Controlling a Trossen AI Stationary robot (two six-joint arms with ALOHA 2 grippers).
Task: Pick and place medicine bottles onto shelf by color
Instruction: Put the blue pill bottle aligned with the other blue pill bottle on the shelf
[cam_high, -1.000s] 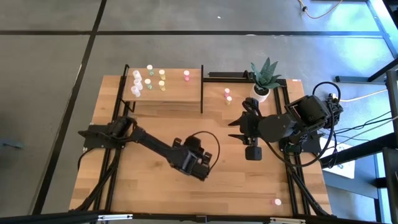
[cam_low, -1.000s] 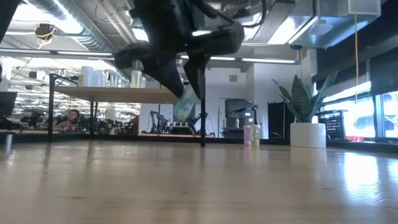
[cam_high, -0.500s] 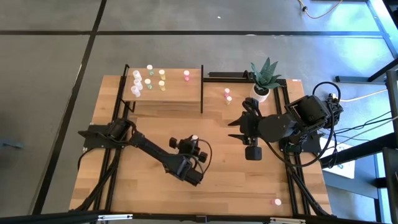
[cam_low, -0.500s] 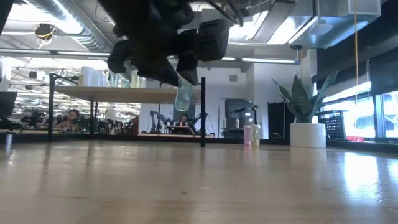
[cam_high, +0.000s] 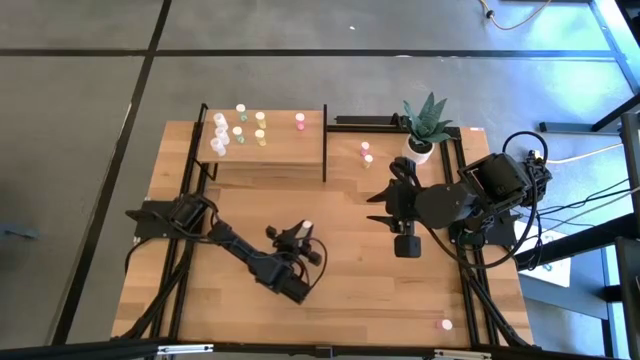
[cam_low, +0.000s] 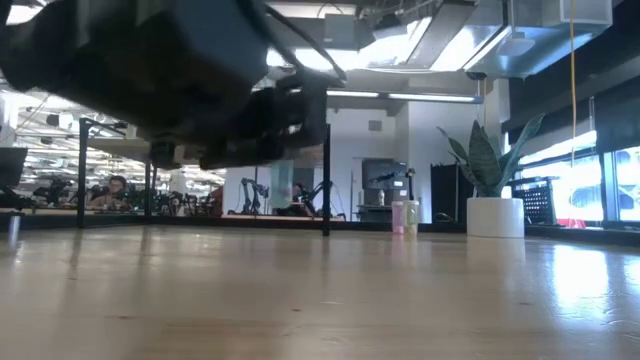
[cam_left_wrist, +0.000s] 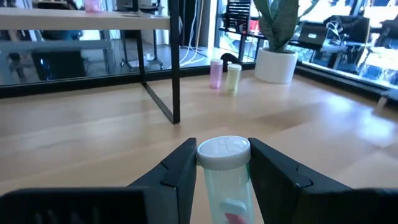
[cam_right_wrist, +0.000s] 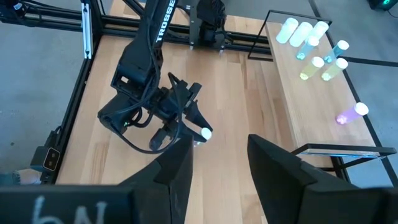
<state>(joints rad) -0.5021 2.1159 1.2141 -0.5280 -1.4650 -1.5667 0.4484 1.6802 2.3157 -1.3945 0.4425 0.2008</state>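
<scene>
My left gripper (cam_left_wrist: 222, 163) is shut on a small clear medicine bottle (cam_left_wrist: 227, 193) with a white cap (cam_high: 307, 227), low over the middle of the table. The shelf (cam_high: 290, 152) stands at the far left. On it are white, green and yellow bottles (cam_high: 260, 126) and one pink bottle (cam_high: 299, 120). A pink and a yellow bottle (cam_high: 366, 153) stand on the table to the right of the shelf. Another pink one (cam_high: 446, 323) stands at the near right. My right gripper (cam_right_wrist: 221, 149) hangs open, high over the table's right half. My left gripper pinches the bottle's white cap (cam_left_wrist: 206, 155) between its two fingers, one on each side. The fingers reach in about level from the table's near side. The bottle stands about upright, cap up, its clear body below the fingers, lifted off the table.
A potted plant (cam_high: 425, 128) stands at the far right, behind the two loose bottles. A black upright post (cam_left_wrist: 175, 62) marks the shelf's near right corner. Black rails (cam_high: 470, 280) run along the table's left and right sides.
My left gripper has sunk toward the table and drawn a little toward the near left. It has tipped up from slanting downward to about level. The white-capped bottle has stayed in its hold and come down with it.
</scene>
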